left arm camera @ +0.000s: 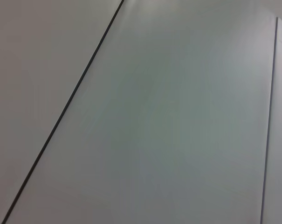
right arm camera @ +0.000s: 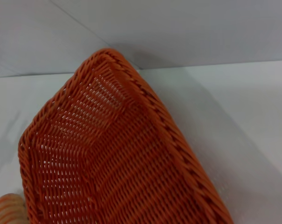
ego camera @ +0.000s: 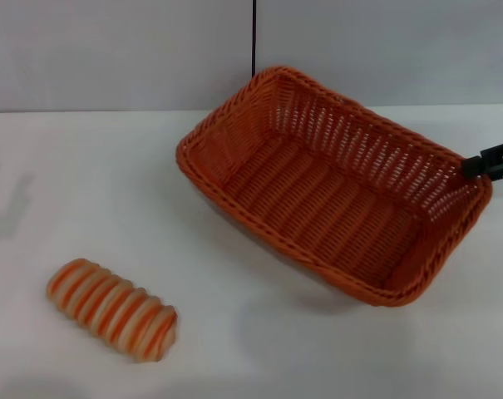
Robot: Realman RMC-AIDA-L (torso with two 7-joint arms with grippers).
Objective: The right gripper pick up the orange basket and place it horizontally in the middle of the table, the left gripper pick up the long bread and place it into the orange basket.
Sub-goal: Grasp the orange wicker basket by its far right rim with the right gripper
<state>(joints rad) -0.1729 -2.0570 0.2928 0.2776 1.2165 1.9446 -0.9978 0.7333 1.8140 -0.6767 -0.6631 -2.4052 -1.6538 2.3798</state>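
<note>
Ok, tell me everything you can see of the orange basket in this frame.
The basket is a large rectangular orange wicker-style piece with a braided rim and slanted open-weave sides. It is empty. It sits diagonally on the table, right of centre, and seems to rest flat. The right gripper meets the rim at its right end. The bread lies apart, to its front left.

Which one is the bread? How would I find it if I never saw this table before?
Start at the white table and find the big orange basket on the right. Go to the near left corner of the table: a small loaf, the bread, lies alone there, apart from the basket. It is cream with orange stripes across it.
</note>
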